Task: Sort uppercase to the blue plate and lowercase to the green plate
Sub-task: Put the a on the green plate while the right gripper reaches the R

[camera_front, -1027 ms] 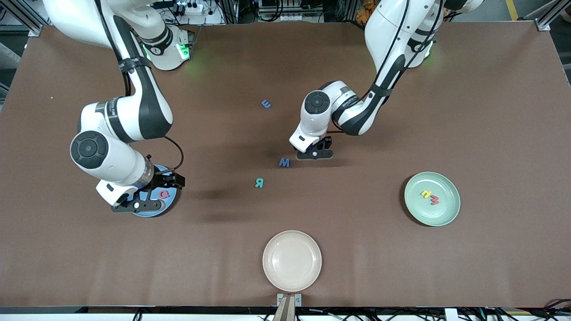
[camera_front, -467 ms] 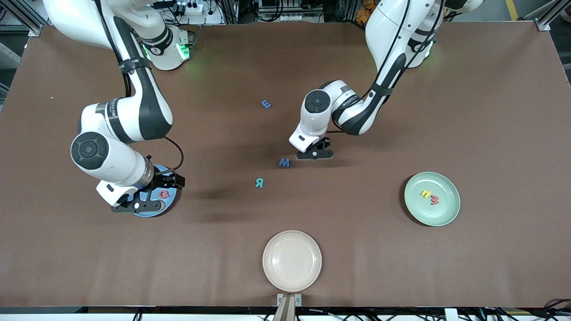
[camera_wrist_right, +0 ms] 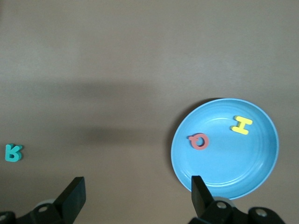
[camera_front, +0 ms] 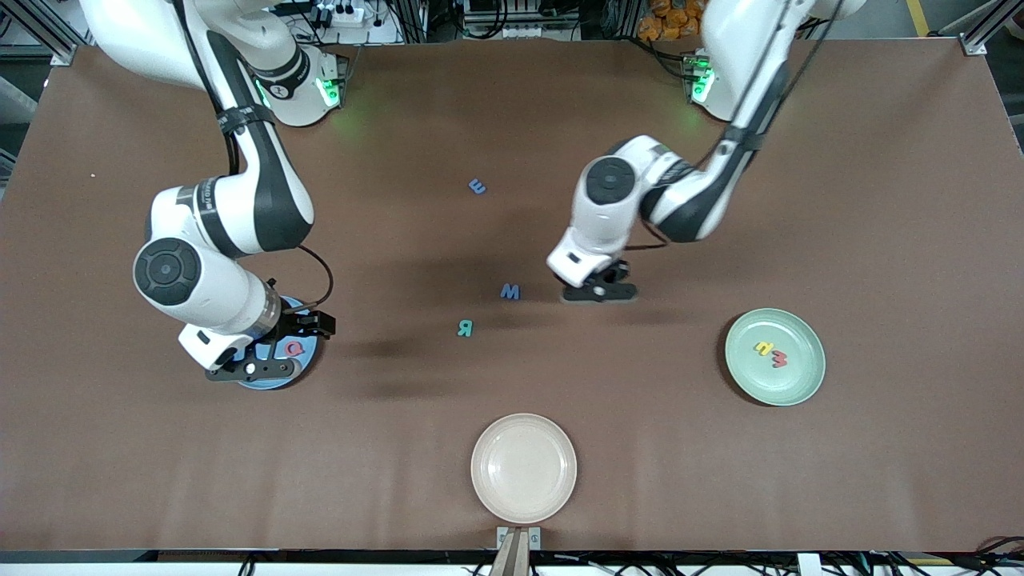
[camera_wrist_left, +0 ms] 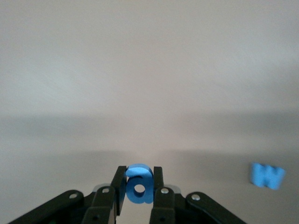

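The Q (camera_wrist_right: 199, 141) and the H (camera_wrist_right: 241, 125) are found in the plate (camera_wrist_right: 261, 168) at the right arm's end. Two small letters (camera_front: 770, 354) lie in the plate (camera_front: 808, 384) at the left arm's end. Between these plates, on the table (camera_front: 880, 200), the M (camera_front: 510, 292) is placed just farther from the front camera than the R (camera_front: 465, 327). A third plate (camera_front: 560, 496) is set nearest that camera.

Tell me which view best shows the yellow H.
The right wrist view: the H lies plainly in the blue plate near the red Q. In the front view the right arm hides it; the left wrist view misses it.
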Motion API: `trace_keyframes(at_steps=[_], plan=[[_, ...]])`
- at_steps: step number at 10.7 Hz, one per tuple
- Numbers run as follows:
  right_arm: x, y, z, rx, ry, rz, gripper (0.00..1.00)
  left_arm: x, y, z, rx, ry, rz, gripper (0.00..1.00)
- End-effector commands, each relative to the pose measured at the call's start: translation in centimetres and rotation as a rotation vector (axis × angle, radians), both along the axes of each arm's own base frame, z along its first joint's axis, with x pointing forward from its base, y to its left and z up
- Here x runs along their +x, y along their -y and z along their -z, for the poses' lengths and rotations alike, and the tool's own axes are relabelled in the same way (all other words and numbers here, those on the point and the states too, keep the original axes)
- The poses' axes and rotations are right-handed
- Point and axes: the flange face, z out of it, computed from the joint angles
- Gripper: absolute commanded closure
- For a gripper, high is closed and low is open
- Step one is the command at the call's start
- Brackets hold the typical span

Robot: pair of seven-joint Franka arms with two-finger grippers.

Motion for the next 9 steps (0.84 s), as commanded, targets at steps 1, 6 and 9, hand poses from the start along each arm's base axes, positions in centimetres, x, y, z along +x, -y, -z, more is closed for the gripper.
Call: trace_keyframes(at_steps=[1, 6, 9], plan=[[0.0, -2.2, 1.3, 0.020, 0.002, -0.009, 0.00, 4.4, -10.6, -1.1, 0.051, -0.037, 0.133, 1.00], [-0.8, -7.3, 3.7, 0.076, 0.004, 0.042, 0.00, 8.7, -24.5, 3.8, 0.043, -0.132, 0.292, 1.00], [-2.4, -12.5, 5.9, 0.065, 0.021, 0.118, 0.00, 9.3, -27.1, 4.4, 0.063, -0.138, 0.264, 0.95]])
